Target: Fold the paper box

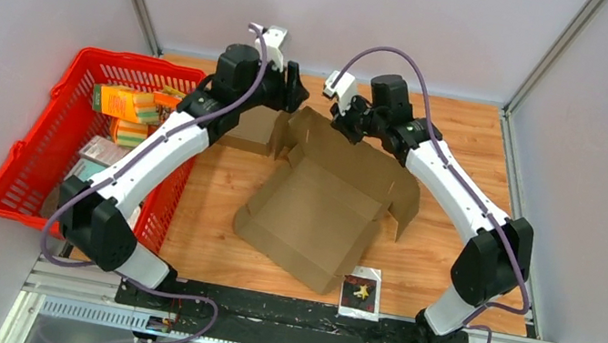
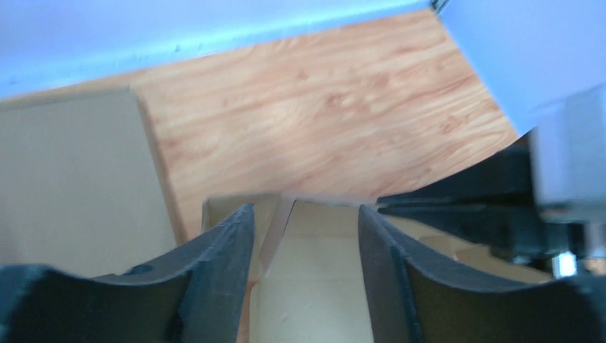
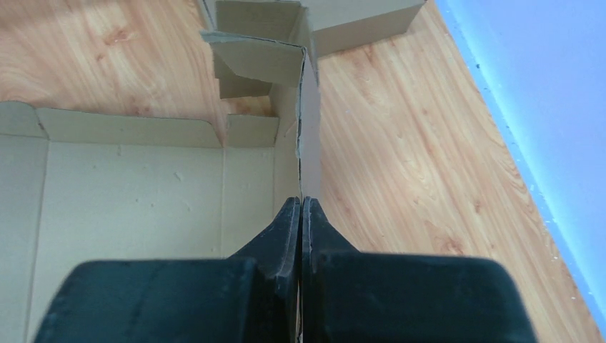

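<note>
**Right claw (image 3: 301,209) pinching cardboard box (image 1: 323,202) wall, left claw (image 2: 304,236) spread**

Right claw's fingers (image 3: 286,229) are pressed together on the thin top edge of an upright side wall of the box. The wall edge runs straight into the pinch in the right wrist view. Left claw's fingers (image 2: 225,264) are spread apart at the box's far corner, where a cardboard flap stands. Contact with that flap can't be told.

The box sits mid-table, brown, unfolded and open-side up. Its far walls are partly raised, and its near panel lies flat toward the arm bases. Both claws are at its far edge, near each other, left one above the far-left corner.

The wooden table (image 1: 472,134) carries everything. A small black packet (image 1: 360,293) with a yellow shape on it lies just beside the box's near corner. A red basket (image 1: 142,63) sits at the table's left side, well apart from the box, holding orange and yellow-green packs (image 1: 122,101).
</note>
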